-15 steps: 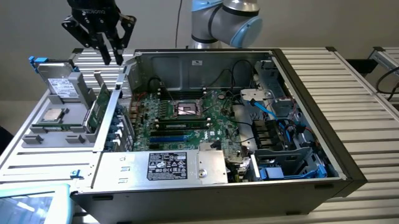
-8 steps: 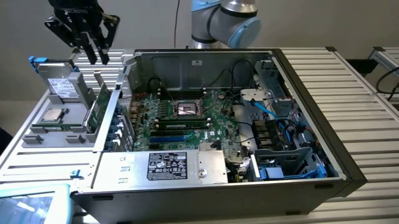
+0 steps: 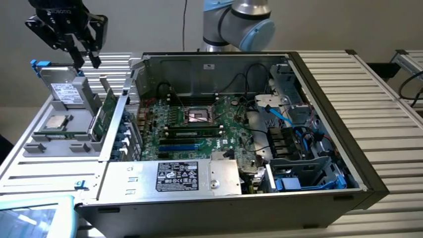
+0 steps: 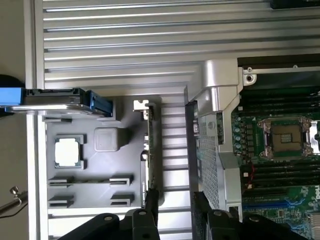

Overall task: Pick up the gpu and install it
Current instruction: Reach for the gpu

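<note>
The gpu (image 3: 104,118) stands on edge in a slot of the grey parts tray (image 3: 59,148) at the exterior view's left, green board facing sideways. In the wrist view the gpu (image 4: 151,150) appears edge-on, with its silver bracket at one end. My gripper (image 3: 88,63) hangs high above the tray's right side, near the gpu, touching nothing. Its black fingers (image 4: 150,207) stand apart, so the gripper (image 4: 175,212) is open and empty, one finger roughly in line with the card's edge.
A silver hard drive (image 3: 66,91) with blue tabs and a square CPU chip (image 3: 54,124) also sit in the tray (image 4: 90,167). The open computer case (image 3: 317,89) lies to the exterior view's right, with its motherboard (image 3: 191,134), CPU socket (image 4: 287,137) and cables exposed.
</note>
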You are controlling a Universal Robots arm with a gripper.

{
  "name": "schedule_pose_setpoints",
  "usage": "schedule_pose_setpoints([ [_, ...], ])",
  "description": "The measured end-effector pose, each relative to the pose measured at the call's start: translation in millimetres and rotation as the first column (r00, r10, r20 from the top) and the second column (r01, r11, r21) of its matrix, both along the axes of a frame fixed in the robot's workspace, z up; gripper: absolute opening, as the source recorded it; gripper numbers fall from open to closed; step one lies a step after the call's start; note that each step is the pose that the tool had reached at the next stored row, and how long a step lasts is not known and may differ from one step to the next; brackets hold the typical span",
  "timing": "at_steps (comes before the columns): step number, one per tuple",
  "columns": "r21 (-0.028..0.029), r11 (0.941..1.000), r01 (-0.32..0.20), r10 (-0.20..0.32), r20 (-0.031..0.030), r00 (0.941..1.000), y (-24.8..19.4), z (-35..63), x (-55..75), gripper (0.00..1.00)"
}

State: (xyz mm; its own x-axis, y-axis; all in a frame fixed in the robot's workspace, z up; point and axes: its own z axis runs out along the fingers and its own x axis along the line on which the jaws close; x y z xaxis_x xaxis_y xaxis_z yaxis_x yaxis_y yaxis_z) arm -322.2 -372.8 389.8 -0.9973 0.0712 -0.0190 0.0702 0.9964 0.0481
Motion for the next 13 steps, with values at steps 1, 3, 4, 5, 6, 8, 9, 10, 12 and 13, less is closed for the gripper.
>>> schedule_pose_setpoints([
  [1,0.0,1.0,0.0,0.0,0.0001,1.0,0.5,-0.2,-4.2,0.42],
  [3,0.0,1.0,0.0,0.0,0.0001,1.0,1.3,-0.7,-13.4,0.42],
  [4,0.0001,1.0,0.0,0.0,0.0001,1.0,1.8,-1.1,-18.1,0.42],
  [5,0.0,1.0,0.0,0.0,0.0,1.0,2.2,-1.3,-22.6,0.42],
  [6,0.0,1.0,0.0,0.0,0.0,1.0,2.7,-1.7,-27.2,0.42],
  [8,0.0,1.0,0.0,0.0,0.0001,1.0,3.8,-2.4,-36.2,0.42],
  [9,0.0001,1.0,0.0,0.0,0.0,1.0,4.3,-2.5,-39.4,0.42],
  [10,0.0,1.0,0.0,0.0,0.0,1.0,4.3,-2.5,-39.6,0.42],
  [12,0.0001,1.0,0.0,0.0,0.0001,1.0,4.3,-2.6,-39.5,0.42],
  [13,0.0,1.0,0.0,0.0,0.0,1.0,4.3,-2.5,-39.6,0.42],
])
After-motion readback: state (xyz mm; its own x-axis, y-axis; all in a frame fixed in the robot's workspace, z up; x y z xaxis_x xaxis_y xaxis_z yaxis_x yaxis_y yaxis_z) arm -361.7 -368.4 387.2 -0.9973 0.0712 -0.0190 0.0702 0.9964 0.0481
